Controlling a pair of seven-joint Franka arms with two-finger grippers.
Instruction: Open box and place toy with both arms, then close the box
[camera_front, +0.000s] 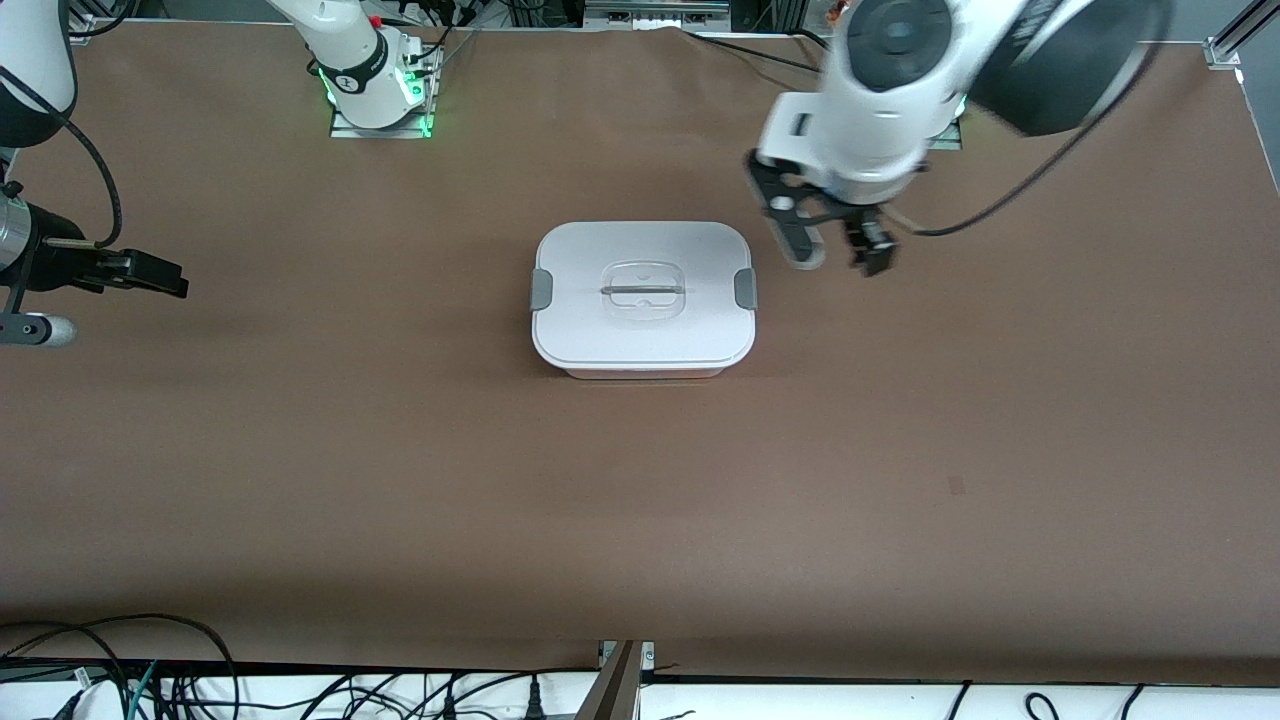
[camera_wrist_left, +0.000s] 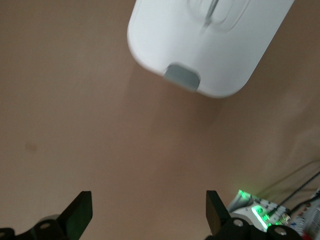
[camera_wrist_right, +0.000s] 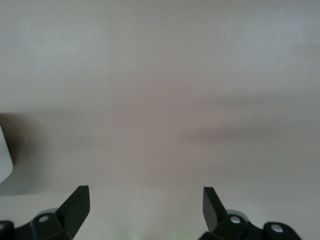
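Two arms reach over the table (camera_front: 400, 480). Out at its own end, the right gripper (camera_front: 150, 275) has its fingers spread apart. One box (camera_front: 643, 298) sits shut in the middle. Just beside it, the left gripper (camera_front: 835, 248) hangs open too.

A brown table (camera_front: 640, 480) fills most of the front view, its surface matte with a small dark mark (camera_front: 956, 485) on it. Along the table's edge nearest the front camera runs a white ledge (camera_front: 820, 700) strewn with black cables (camera_front: 130, 660). At the table's farthest edge, a metal mounting plate (camera_front: 380, 125) glows with green lights. More dark cables (camera_front: 740, 50) trail near that same edge of the table.
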